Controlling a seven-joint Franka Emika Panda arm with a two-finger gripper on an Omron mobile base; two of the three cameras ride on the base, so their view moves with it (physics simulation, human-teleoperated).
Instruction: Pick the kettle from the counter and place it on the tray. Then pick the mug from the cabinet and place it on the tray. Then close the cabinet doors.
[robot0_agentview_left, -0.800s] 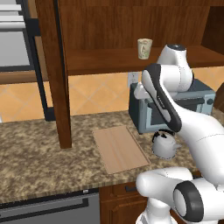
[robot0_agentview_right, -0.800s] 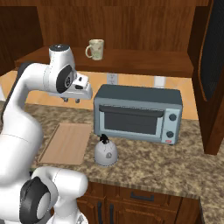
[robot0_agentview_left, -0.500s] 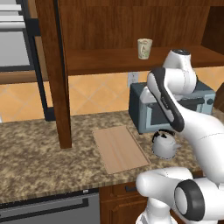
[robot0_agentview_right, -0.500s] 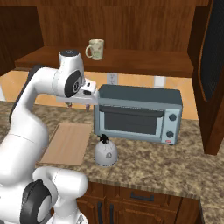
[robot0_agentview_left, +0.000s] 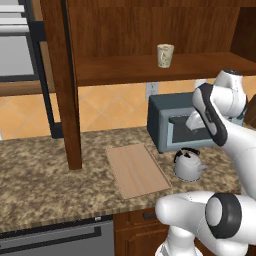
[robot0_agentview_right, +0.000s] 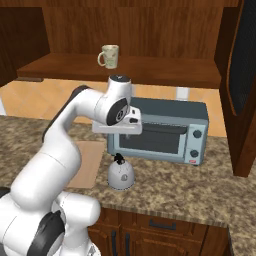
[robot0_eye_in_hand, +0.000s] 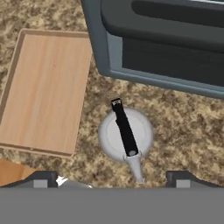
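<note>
claw (robot0_eye_in_hand: 112, 178) wide open with nothing in it, hanging right above the kettle (robot0_eye_in_hand: 125, 135), kettle sat on the counter (robot0_eye_in_hand: 175, 131) just beside the tray (robot0_eye_in_hand: 43, 92), toaster oven (robot0_eye_in_hand: 166, 39) right behind, mug (robot0_agentview_right: 109, 56) up in the cabinet (robot0_agentview_right: 150, 65)

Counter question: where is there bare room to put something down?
The tray lies bare, and so does the counter left of it, past the cabinet door. It is crowded where the kettle stands close before the toaster oven.

kettle (robot0_eye_in_hand: 125, 135) upright (beside tray (robot0_eye_in_hand: 43, 89)), mug (robot0_agentview_left: 165, 55) shelved
</note>
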